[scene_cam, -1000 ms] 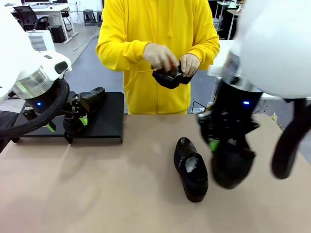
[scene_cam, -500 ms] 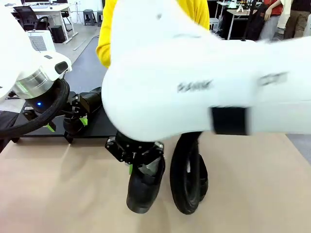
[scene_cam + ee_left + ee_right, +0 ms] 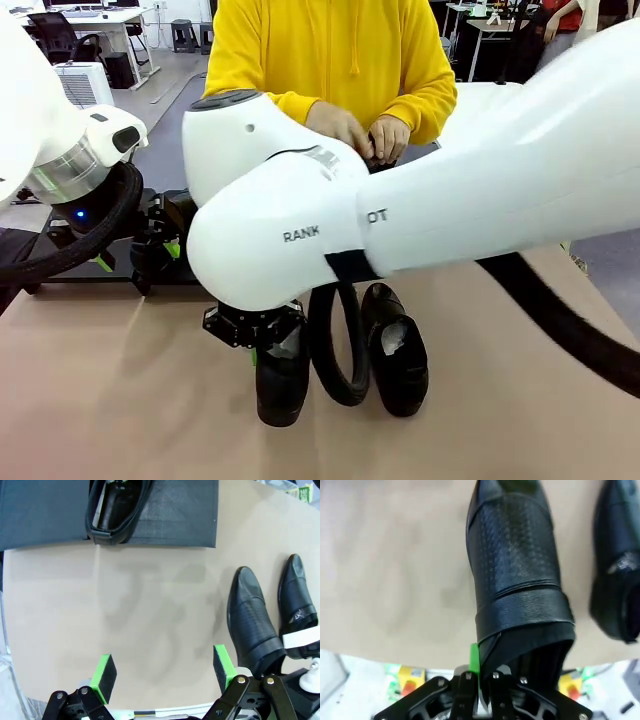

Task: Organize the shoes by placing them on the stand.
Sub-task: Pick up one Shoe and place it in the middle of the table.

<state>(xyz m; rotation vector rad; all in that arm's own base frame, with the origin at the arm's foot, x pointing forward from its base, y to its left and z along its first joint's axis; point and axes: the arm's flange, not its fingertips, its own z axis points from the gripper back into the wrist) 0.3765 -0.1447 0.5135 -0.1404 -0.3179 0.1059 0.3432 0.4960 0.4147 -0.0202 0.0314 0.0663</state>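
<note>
Front: my right arm stretches across the counter [image 3: 120, 400], right fingers [image 3: 268, 348] clamped on one shoe [image 3: 282, 385], a second shoe [image 3: 398, 350] beside it.
Left wrist: my left fingers [image 3: 162, 672] hang spread and empty just off the stand [image 3: 45, 515], which carries a third shoe [image 3: 117, 507].
Right wrist: my grip pinches the heel rim.

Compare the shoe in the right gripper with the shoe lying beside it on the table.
The gripped shoe is pinched at its heel end by the shut right gripper; the loose shoe lies free on the table. The loose shoe shows white paper in its opening; no paper shows in the gripped shoe. Both are black dress shoes.
</note>
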